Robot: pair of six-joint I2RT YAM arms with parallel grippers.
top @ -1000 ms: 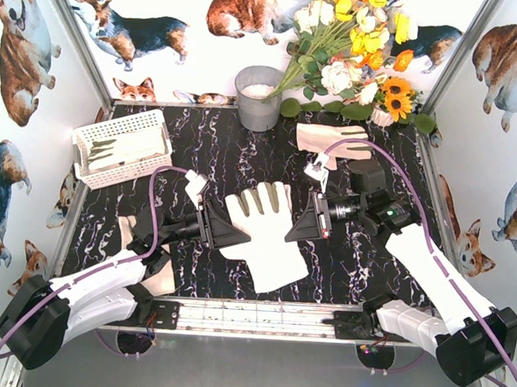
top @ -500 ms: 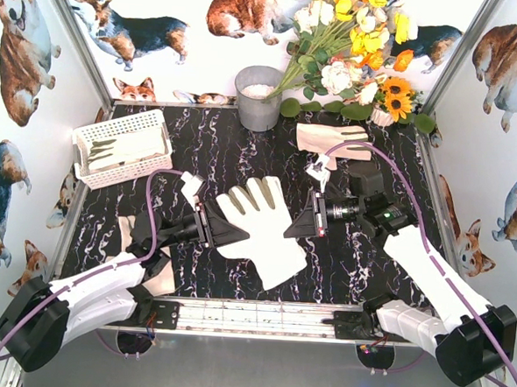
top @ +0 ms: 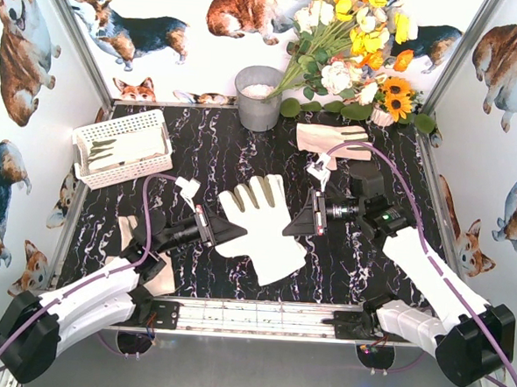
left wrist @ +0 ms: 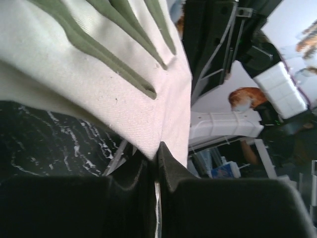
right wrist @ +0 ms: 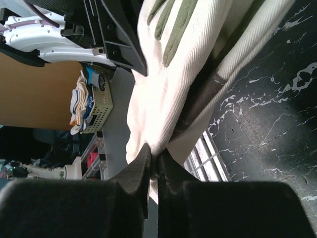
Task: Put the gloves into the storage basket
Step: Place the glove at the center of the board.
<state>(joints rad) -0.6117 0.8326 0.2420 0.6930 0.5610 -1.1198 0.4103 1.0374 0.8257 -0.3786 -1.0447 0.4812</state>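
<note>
A cream-white glove with grey finger patches hangs spread between both grippers over the middle of the black marble table. My left gripper is shut on its left edge; the left wrist view shows the fabric pinched at the jaw tips. At the glove's right edge my right gripper is shut too, with cloth caught between its tips. Another glove lies at the back right. A third lies partly under my left arm. The white storage basket sits at the far left with a glove inside.
A grey metal bucket stands at the back centre, and artificial flowers lean over the back right corner. Corgi-print walls close the table in on three sides.
My left gripper has shut on the glove's left edge. The glove has shifted slightly to the left and toward the back. The right gripper has kept its grip.
</note>
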